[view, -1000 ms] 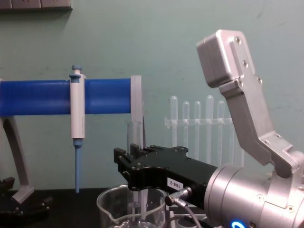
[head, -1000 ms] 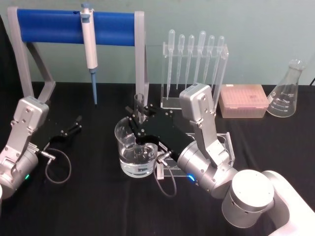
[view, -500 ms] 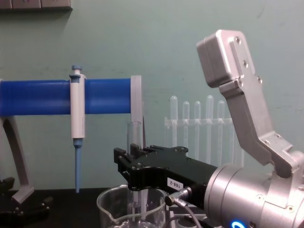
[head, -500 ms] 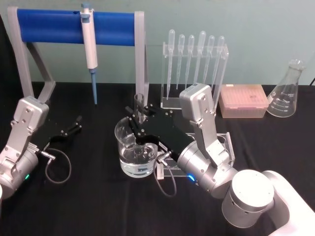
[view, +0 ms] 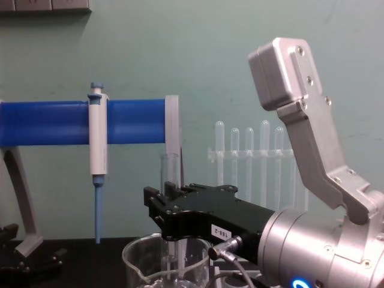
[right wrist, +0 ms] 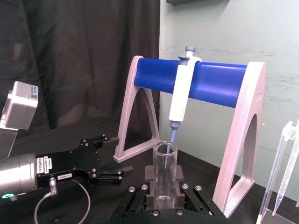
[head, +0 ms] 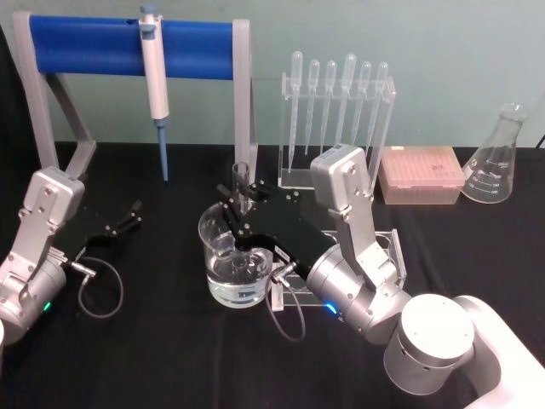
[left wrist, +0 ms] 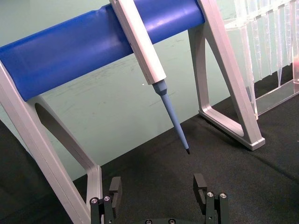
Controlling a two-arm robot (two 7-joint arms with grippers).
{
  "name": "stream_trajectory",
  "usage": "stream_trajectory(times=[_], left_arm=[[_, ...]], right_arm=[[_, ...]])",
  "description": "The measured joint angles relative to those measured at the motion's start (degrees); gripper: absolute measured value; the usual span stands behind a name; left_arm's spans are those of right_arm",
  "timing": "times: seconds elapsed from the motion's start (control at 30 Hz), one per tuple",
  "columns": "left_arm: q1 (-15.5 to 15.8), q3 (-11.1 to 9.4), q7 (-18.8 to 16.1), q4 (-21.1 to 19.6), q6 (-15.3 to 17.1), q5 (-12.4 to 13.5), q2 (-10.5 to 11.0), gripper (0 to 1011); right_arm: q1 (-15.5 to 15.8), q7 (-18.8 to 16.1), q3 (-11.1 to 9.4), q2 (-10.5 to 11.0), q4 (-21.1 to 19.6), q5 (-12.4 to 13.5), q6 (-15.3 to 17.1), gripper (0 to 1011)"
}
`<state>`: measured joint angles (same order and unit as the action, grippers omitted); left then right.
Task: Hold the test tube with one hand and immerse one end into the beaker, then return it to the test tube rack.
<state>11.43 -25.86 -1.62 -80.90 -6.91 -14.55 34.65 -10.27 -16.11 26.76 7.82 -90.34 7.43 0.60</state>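
Note:
The test tube (head: 241,177) stands upright, clamped in my right gripper (head: 242,201), which is shut on it about halfway up. Its lower end dips inside the beaker (head: 217,243), which holds some water. In the chest view the test tube (view: 170,169) rises above the black right gripper (view: 174,211) and runs down into the beaker (view: 139,262). The right wrist view shows the test tube (right wrist: 165,163) with its open rim up, between the jaws. My left gripper (head: 128,218) rests parked on the table at the left, open (left wrist: 158,186).
A white-and-blue pipettor (head: 155,77) hangs on the blue-barred stand (head: 85,44) behind. A rack of plastic pipettes (head: 336,111), a pink tip box (head: 421,175) and a conical flask (head: 498,158) stand at the back right. A clear acrylic rack (head: 390,249) lies under my right arm.

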Motion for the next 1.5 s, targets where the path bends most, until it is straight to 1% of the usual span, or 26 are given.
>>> stream_trajectory(times=[1.5], left_arm=[[0.0,0.0,0.0,0.0,0.0,0.0,0.0,1000]], right_arm=[[0.0,0.0,0.0,0.0,0.0,0.0,0.0,226]])
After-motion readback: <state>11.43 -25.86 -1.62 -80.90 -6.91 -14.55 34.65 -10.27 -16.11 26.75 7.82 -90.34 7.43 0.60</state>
